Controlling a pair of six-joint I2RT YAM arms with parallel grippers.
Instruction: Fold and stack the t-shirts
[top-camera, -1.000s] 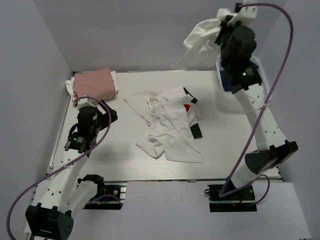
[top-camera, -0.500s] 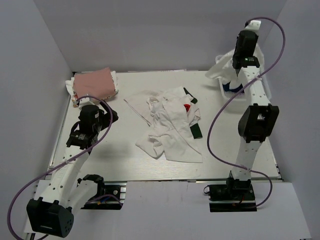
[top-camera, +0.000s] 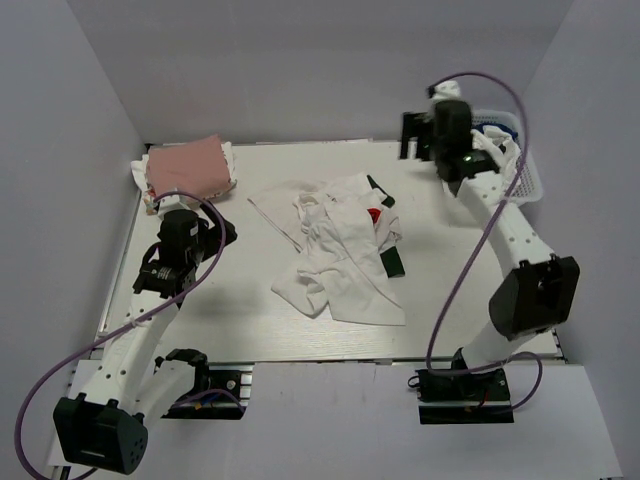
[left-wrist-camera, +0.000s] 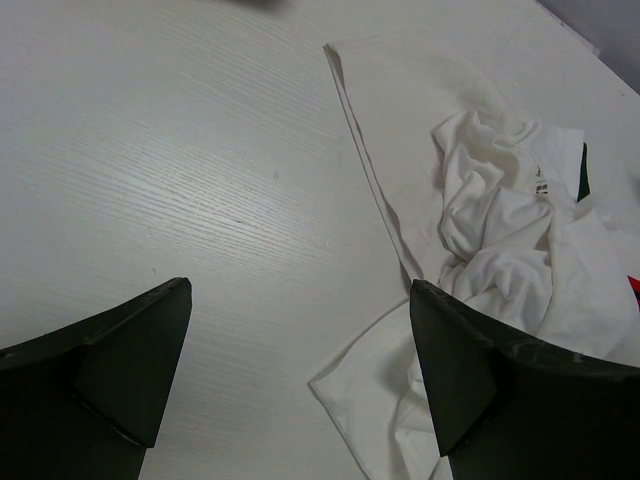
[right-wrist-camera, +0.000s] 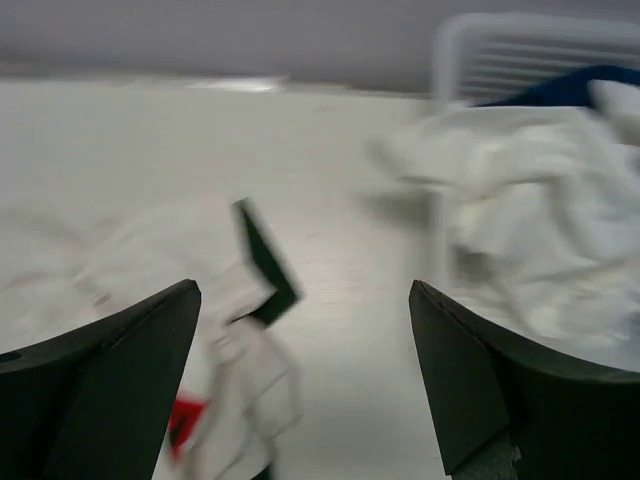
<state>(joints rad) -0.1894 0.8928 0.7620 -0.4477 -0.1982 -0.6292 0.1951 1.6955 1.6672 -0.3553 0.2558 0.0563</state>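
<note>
Top view first: the crumpled white t-shirt (top-camera: 345, 250) sits in a messy heap around the middle of the table (top-camera: 230, 320). You can see a dark green sleeve (top-camera: 393, 262) on its right side and a small red mark (top-camera: 375, 213) near the top.

The left gripper (left-wrist-camera: 300, 290) has its fingers spread wide apart over bare table. From it, the shirt is off at roughly 2 to 3 o'clock, close but not touching. In the left wrist view the shirt's thin straight edge runs down between 12 and 1 o'clock, and the bunched part fills the right side.

The right gripper (right-wrist-camera: 303, 290) is up at the far right, next to the basket (top-camera: 535, 180), with its jaws also wide apart and nothing clamped. The heap lies at about 7 o'clock from it in the top view, well apart. Its wrist view is blurry, but the green sleeve and red mark show low on the left.

A second white shirt (right-wrist-camera: 530, 210) hangs over the basket rim, with a blue shirt (right-wrist-camera: 560, 85) behind it. The folded pink t-shirt (top-camera: 188, 168) sits in the far left corner, at 12 o'clock from the left arm.
</note>
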